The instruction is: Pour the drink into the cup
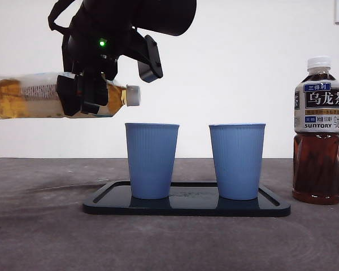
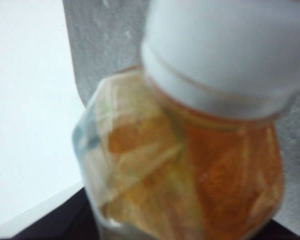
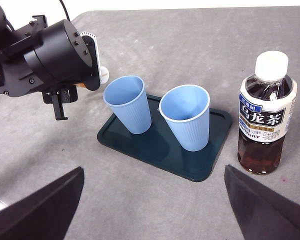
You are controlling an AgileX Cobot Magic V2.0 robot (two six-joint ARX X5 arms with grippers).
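Note:
My left gripper [image 1: 85, 93] is shut on a clear bottle of amber drink [image 1: 22, 97] and holds it lying level in the air. Its white cap [image 1: 133, 95] is on and points at the left blue cup [image 1: 151, 161], just above and beside the rim. The left wrist view shows the bottle [image 2: 190, 170] and cap [image 2: 225, 50] close up and blurred. A second blue cup [image 1: 237, 161] stands to the right on the same dark tray [image 1: 186, 208]. My right gripper [image 3: 152, 215] is open and empty, high above the table, looking down on both cups [image 3: 127, 102] [image 3: 186, 116].
A capped bottle of dark oolong tea [image 1: 318, 130] stands upright on the grey table to the right of the tray; it also shows in the right wrist view [image 3: 262, 120]. The left arm's black body [image 3: 50, 55] hangs over the tray's [image 3: 210, 165] left side.

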